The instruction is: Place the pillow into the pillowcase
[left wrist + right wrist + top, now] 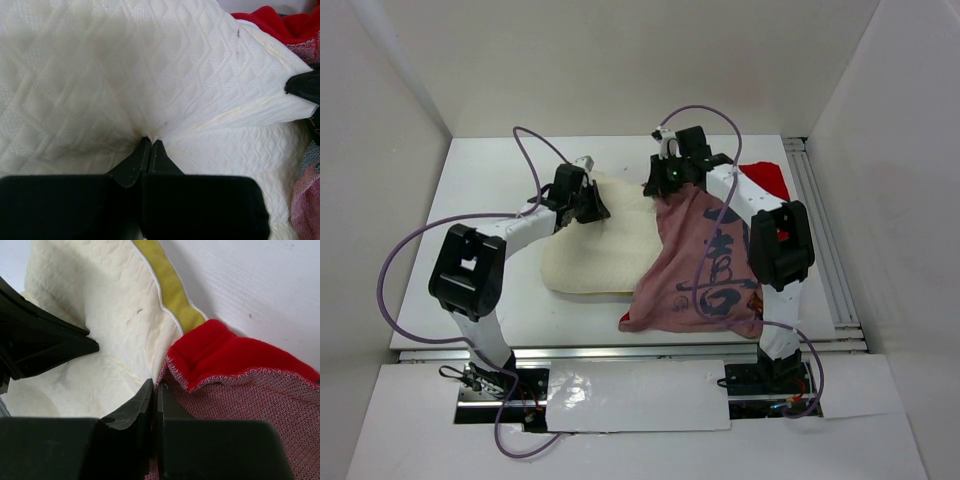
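The cream quilted pillow (595,250) lies in the middle of the table. Its right part lies under the pillowcase (705,270), which shows its faded pink side with dark brush marks and a red part (765,180) at the back. My left gripper (595,205) is shut on a pinch of the pillow's cover (150,139) near its far edge. My right gripper (660,180) holds the pillowcase's hem (172,372) lifted beside the pillow (105,315); the jaws are pressed together with the pink weave between them. The pillow's yellow band (167,285) shows behind.
White walls close in the table on the left, back and right. A metal rail (820,230) runs along the table's right edge. Purple cables (405,260) loop off both arms. The left gripper's dark finger (45,345) reaches into the right wrist view.
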Robot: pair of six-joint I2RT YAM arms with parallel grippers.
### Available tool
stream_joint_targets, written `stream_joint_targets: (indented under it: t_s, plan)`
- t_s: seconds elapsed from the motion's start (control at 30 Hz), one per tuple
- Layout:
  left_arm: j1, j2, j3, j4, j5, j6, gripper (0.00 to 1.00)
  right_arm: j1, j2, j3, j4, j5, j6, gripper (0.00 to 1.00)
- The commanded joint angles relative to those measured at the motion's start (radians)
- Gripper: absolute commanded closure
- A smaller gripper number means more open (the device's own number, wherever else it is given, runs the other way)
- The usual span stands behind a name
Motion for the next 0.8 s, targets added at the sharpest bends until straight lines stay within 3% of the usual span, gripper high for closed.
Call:
stream_joint_targets:
  t_s: [0.0,0.17,0.4,0.57,0.6,0.63,0.67,0.77]
  plan:
    - [0.037,-0.015,-0.047,-0.112,-0.112,0.076,1.00,-0.064,-0.101,0.035,-0.009,-0.005,-0.054,0.92]
    - [0.037,-0.037,-0.057,-0.121,-0.154,0.076,1.00,-0.092,-0.101,0.067,-0.081,-0.018,-0.076,0.90]
    - [0.046,-0.067,-0.087,-0.141,-0.205,0.094,1.00,-0.132,-0.132,0.026,-0.212,0.077,-0.153,0.87]
    - [0.046,-0.077,-0.087,-0.163,-0.231,0.085,1.00,-0.162,-0.200,-0.059,-0.169,0.065,-0.153,0.84]
    - [0.046,-0.077,-0.087,-0.163,-0.231,0.085,1.00,-0.162,-0.201,-0.082,-0.169,0.054,-0.144,0.86]
    - [0.046,-0.077,-0.087,-0.163,-0.221,0.085,1.00,-0.162,-0.214,-0.082,-0.169,0.045,-0.144,0.97]
    - [0.046,-0.077,-0.087,-0.172,-0.220,0.085,1.00,-0.162,-0.215,-0.082,-0.146,0.030,-0.144,1.00]
    - [0.046,-0.092,-0.100,-0.135,-0.158,0.094,1.00,-0.162,-0.213,-0.092,-0.124,-0.036,-0.133,1.00]
